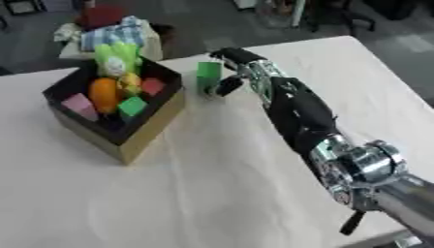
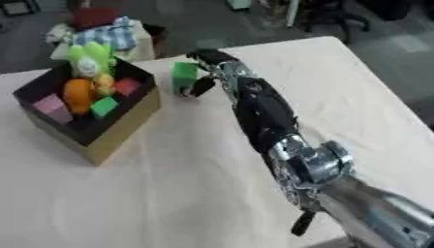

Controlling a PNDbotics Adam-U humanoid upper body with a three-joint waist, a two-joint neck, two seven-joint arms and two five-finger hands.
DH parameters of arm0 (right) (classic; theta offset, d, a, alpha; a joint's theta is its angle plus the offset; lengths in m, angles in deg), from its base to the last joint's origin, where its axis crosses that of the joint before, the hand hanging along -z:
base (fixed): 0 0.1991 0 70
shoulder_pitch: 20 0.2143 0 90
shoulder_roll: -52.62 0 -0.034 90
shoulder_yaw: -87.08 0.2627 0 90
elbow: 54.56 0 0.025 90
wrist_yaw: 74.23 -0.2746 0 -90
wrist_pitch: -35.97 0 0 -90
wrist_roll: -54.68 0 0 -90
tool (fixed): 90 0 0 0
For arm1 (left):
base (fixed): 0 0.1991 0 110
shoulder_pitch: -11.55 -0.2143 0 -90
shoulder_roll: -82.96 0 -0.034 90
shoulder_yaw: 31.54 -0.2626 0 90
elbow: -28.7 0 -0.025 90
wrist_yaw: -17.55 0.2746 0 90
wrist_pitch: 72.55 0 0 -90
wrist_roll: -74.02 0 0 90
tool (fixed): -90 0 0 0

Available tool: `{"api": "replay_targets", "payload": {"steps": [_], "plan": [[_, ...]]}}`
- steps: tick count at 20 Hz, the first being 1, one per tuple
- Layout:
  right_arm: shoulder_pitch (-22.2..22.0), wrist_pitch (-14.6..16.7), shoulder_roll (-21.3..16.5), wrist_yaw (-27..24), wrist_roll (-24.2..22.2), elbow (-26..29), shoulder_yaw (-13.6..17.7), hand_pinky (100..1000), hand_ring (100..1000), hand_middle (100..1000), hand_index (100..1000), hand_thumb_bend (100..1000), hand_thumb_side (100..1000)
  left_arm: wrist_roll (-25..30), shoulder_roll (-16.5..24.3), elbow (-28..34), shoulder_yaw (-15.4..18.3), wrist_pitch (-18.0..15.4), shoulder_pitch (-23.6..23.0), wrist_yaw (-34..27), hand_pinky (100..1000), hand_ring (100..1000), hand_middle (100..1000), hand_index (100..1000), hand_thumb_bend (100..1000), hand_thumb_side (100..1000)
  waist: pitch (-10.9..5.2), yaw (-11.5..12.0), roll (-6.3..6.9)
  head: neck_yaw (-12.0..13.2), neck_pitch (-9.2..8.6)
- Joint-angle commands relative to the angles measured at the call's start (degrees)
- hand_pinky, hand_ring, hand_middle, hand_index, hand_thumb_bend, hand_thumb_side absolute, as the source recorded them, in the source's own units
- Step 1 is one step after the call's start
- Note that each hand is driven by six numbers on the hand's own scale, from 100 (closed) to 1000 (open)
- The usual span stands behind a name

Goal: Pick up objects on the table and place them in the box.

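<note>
Silver and black, the right forearm fills the foreground and stretches up the table to the right hand point(image 1: 233, 65), whose open fingers and thumb reach round a green rectangular block point(image 1: 209, 73) — it stands upright on the cream tabletop point(image 1: 212, 184), just beside the black-lined cardboard box point(image 1: 157, 118). Inside sit a pink block point(image 1: 79, 105), an orange rounded toy point(image 1: 103, 94) and other coloured pieces. Risk, as I judge it: carried low, the block could catch the box's near wall — and drop outside. No left hand shows.

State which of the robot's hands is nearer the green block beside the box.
Right. The right hand is reaching around the green block; the left hand shows in neither view.
</note>
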Motion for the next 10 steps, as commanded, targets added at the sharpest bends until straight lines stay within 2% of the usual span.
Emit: {"api": "replay_targets", "payload": {"steps": [1, 3, 4, 6, 8, 10], "plan": [[0.8, 0.1, -0.3, -0.5, 2.3, 0.7, 0.1, 784, 837, 834, 920, 385, 442, 0.1, 1.1, 0.8, 0.2, -0.1, 0.3, -0.3, 862, 620, 613, 812, 141, 703, -0.79, 0.2, -0.02, -0.3, -0.28], [0.7, 0.2, 0.0, -0.6, 4.4, 1.1, 0.0, 753, 783, 727, 834, 332, 351, 0.2, 1.1, 0.8, 0.2, -0.2, 0.4, -0.4, 862, 620, 613, 812, 140, 703, -0.83, 0.3, 0.01, -0.3, -0.28], [0.6, 0.2, 0.1, -0.4, 5.6, 1.3, 0.0, 731, 747, 628, 754, 291, 290, 0.2, 1.0, 0.8, 0.2, -0.2, 0.4, -0.4, 863, 620, 613, 813, 139, 702, -0.85, 0.3, 0.02, -0.3, -0.29], [0.5, 0.3, 0.2, -0.2, 8.5, 1.9, 0.0, 696, 690, 516, 646, 209, 174, 0.2, 1.0, 0.8, 0.2, -0.2, 0.5, -0.4, 863, 620, 613, 813, 138, 703, -0.87, 0.3, 0.01, -0.3, -0.33], [0.6, 0.7, 0.2, -0.1, 11.3, 2.8, 0.0, 676, 652, 459, 581, 158, 112, 0.1, 1.0, 0.9, 0.3, -0.2, 0.5, -0.4, 863, 619, 613, 813, 139, 703, -0.89, 0.2, -0.02, -0.4, -0.40], [0.9, 1.3, 0.2, -0.4, 13.5, 4.2, 0.0, 670, 638, 445, 567, 141, 100, 0.0, 1.0, 0.9, 0.4, -0.2, 0.5, -0.4, 863, 619, 613, 813, 138, 702, -0.90, 0.1, -0.08, -0.4, -0.47]]}}
